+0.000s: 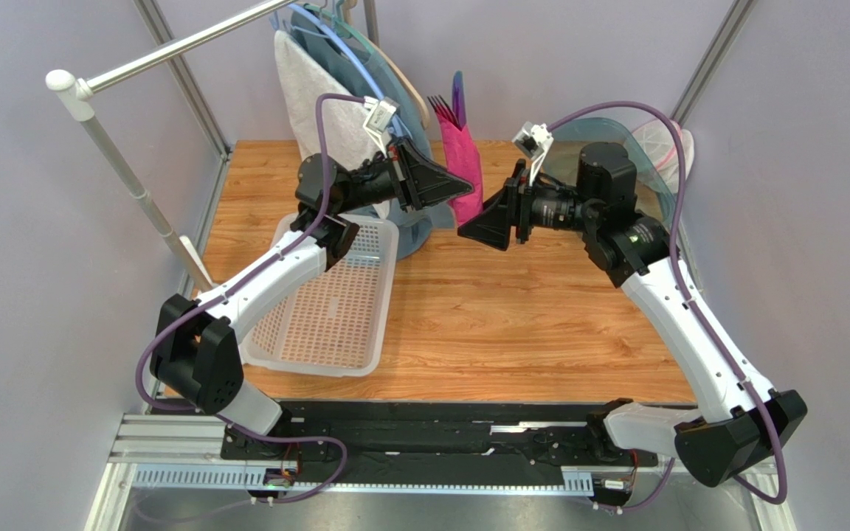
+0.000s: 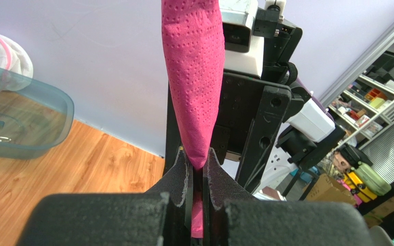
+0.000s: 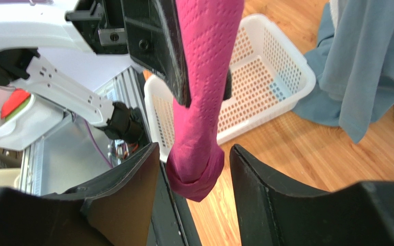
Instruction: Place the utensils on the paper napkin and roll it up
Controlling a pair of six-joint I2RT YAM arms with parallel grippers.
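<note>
**Item:** paper napkin [image 1: 464, 160], magenta, rolled into a slim tube. The utensils [image 1: 449, 107] are wrapped inside it. Only fork tines and a purple tip are seen, standing out of the upper end.

**Location:** held in the air above the table [image 1: 529, 321], just past the far right corner of the white basket [image 1: 330, 304].

**Long axis:** roughly upright, with the cutlery heads up and the folded closed end down.

**Holder:** left gripper [image 1: 461, 183], on the basket side of the tube. It is clamped tight partway up the tube's length. In its wrist view the pink paper is seen pinched flat between the two fingers.

**Second arm:** right gripper [image 1: 472, 227], brought in from the side away from the basket. Its fingers are about half open, one on either side of the tube's lower end. In its wrist view a gap is seen at each finger, so no contact is judged to be made.

**Governing relation:** the lower end lies directly between the right fingers and below the left grip. The tube crosses their closing line about square-on. A plain closing is judged sufficient to take it. The rolling itself is judged largely done.
</note>
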